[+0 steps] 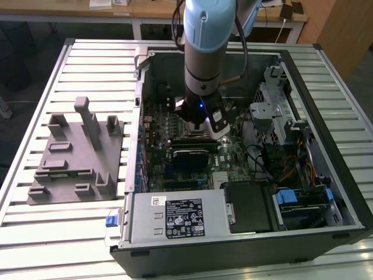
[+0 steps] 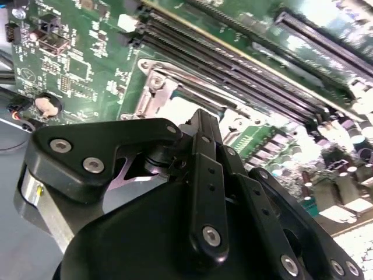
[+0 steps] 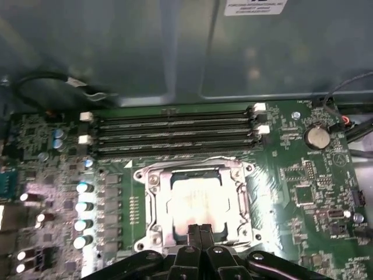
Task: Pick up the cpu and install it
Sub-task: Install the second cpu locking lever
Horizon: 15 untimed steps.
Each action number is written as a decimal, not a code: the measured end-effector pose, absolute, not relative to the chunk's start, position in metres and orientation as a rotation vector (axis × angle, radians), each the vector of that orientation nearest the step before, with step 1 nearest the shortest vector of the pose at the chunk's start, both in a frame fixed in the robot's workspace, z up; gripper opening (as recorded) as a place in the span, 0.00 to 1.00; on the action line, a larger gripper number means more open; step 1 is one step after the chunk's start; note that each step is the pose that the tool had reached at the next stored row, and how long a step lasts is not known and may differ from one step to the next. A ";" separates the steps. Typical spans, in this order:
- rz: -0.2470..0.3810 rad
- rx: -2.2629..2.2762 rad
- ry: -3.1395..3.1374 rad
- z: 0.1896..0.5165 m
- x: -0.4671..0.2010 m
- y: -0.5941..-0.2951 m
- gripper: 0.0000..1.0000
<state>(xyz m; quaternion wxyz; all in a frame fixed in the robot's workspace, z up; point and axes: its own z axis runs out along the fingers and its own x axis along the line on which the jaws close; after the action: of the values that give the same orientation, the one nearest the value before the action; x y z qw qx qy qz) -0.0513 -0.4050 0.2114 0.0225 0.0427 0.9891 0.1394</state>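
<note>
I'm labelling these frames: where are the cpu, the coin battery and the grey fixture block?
cpu [image 3: 198, 201]: first wrist view, middle of its silver top.
coin battery [image 3: 317, 137]: first wrist view, its round face.
grey fixture block [image 1: 73, 160]: exterior view, its flat base.

exterior: high, angled down, far | wrist views: close over motherboard [image 3: 303, 186] — shared

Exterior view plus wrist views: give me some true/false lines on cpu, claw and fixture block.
1. The cpu lies inside the socket frame on the motherboard. True.
2. The claw is over the grey fixture block. False: it is inside the open computer case, at the cpu's edge.
3. The fixture block sits on the slatted table, on the exterior view's left of the case. True.
4. The four memory slots are filled with modules. False: they look empty.
</note>
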 end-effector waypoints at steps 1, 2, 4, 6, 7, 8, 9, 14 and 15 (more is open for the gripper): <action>0.425 0.132 3.064 0.211 -0.050 -0.403 0.11; 0.417 0.132 3.065 0.211 -0.048 -0.401 0.11; 0.400 0.132 3.067 0.211 -0.046 -0.397 0.11; 0.377 0.131 3.070 0.211 -0.044 -0.393 0.11; 0.364 0.131 3.071 0.211 -0.044 -0.390 0.11; 0.348 0.130 3.073 0.211 -0.044 -0.387 0.11; 0.327 0.130 3.074 0.211 -0.044 -0.384 0.11; 0.233 0.128 3.081 0.210 -0.044 -0.373 0.11; 0.222 0.127 3.081 0.211 -0.044 -0.371 0.11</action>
<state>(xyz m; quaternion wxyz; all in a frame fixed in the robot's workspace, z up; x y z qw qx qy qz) -0.0438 -0.3708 0.2105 0.0249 0.0412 0.9962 0.0719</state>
